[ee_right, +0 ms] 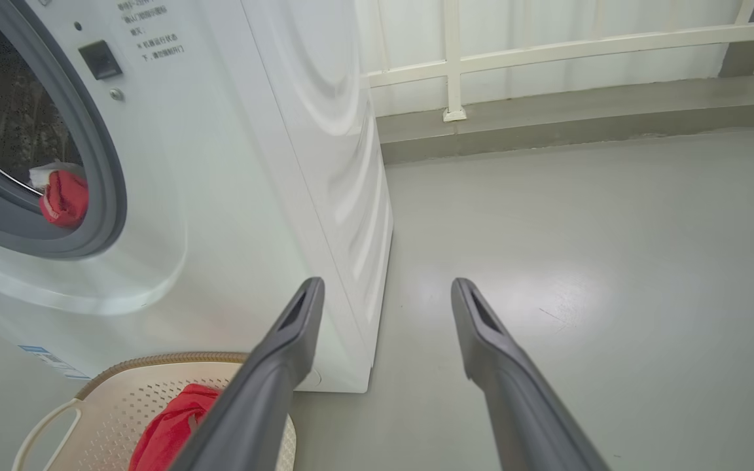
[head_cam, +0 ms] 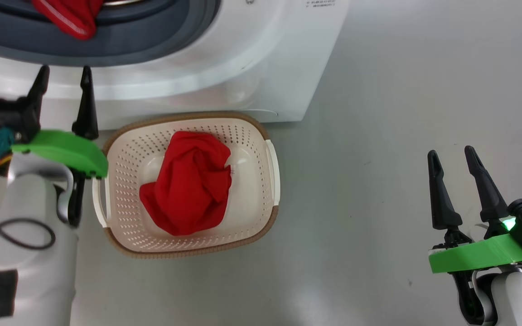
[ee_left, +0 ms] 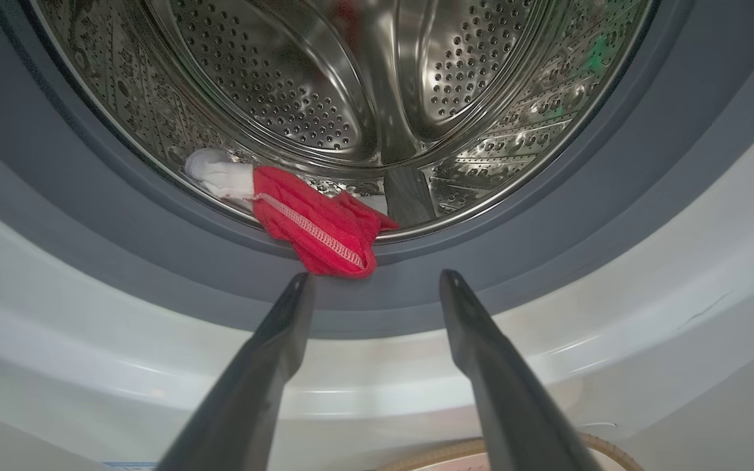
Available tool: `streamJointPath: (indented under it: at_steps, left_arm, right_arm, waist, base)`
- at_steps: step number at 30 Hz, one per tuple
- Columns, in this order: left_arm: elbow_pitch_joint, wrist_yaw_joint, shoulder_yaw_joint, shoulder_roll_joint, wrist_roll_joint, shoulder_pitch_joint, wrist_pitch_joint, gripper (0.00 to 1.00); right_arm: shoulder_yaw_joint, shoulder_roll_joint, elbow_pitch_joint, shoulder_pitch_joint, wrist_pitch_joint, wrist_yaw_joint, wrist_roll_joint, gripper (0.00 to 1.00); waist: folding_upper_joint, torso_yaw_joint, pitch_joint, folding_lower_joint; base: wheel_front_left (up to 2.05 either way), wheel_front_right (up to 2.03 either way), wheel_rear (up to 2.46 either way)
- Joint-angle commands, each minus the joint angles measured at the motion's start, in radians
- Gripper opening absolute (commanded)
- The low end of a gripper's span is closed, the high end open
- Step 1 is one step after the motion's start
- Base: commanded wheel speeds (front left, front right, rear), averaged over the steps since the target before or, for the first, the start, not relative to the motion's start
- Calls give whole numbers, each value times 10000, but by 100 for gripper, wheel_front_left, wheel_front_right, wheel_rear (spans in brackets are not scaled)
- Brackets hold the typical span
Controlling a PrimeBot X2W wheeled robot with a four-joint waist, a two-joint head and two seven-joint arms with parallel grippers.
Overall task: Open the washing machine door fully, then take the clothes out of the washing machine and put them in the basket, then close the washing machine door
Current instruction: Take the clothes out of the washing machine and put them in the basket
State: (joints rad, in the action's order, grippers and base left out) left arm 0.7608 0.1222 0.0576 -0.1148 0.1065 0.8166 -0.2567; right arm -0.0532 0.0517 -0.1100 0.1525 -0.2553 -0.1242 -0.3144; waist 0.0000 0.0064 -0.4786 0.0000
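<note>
One red piece (head_cam: 188,185) is already sitting in the basket (head_cam: 188,117), which is on the floor (head_cam: 379,181) right up against the front of the washing machine (head_cam: 252,54). Another red garment (ee_left: 315,226), with a white bit at one end, hangs over the lip of the drum (ee_left: 298,85) onto the grey rubber ring (ee_left: 547,235). That's the one to grab next, I reckon.

The left claw (ee_left: 376,278) points right at it, fingers spread wide with nothing between them, tips just short of the cloth. The right claw (head_cam: 451,153) is spread and empty too, hanging over bare floor well off to the side.

Tips for doing it well: go for the bunched red fold drooping over the ring, not the white end deeper in. Push in until the fabric is properly between the fingers before closing, or you'll probably pinch only the trim and it'll slip. Mind the fingertips don't dig into the rubber. Then lift up and back clear of the lip before swinging down to the basket just below. The door can wait until the drum has been checked for anything else.
</note>
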Motion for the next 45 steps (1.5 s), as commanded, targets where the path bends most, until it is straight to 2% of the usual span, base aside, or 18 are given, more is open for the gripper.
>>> streamJointPath:
  at_steps: [1,12,22,30,40,41,43,45]
  left_arm:
    - [24,-79,150,-477,-149,274,-49,100]
    - [2637,-328,-350,-692,-476,2729,2,100]
    - [4309,-568,-574,-1096,-567,4455,362,100]
    - [4947,-867,-728,-1492,-619,5206,861,100]
    - [5190,-1097,-812,-1722,-500,5314,1160,100]
    - [5200,-1117,-832,-1743,-500,5311,1158,95]
    - [5216,-1137,-864,-1768,-485,5309,1138,55]
    - [5228,-1159,-911,-1787,-485,5310,1075,38]
  right_arm:
    - [203,-8,277,181,-65,-65,54,100]
    - [411,-13,331,533,-65,-65,-2,100]
    - [636,-14,428,859,-65,-65,-138,100]
    - [808,-14,492,1076,-65,-65,-314,100]
    - [845,-14,558,1176,-65,-65,-413,100]
    - [846,-14,565,1179,-65,-65,-415,100]
    - [837,-14,587,1181,-65,-65,-411,100]
    - [820,-14,600,1185,-65,-65,-403,100]
  waist:
    - [0,-3,-203,0]
    - [0,-136,-609,0]
    - [0,-474,-1202,0]
    - [0,-810,-1617,0]
    - [0,-1045,-1778,0]
    - [0,-1052,-1782,0]
    - [0,-1053,-1785,0]
    - [0,-1041,-1781,0]
  base:
    - [0,0,0]
    - [0,0,0]
    - [0,0,0]
    - [0,0,0]
    - [0,0,0]
    - [0,0,0]
    - [0,0,0]
    - [0,0,0]
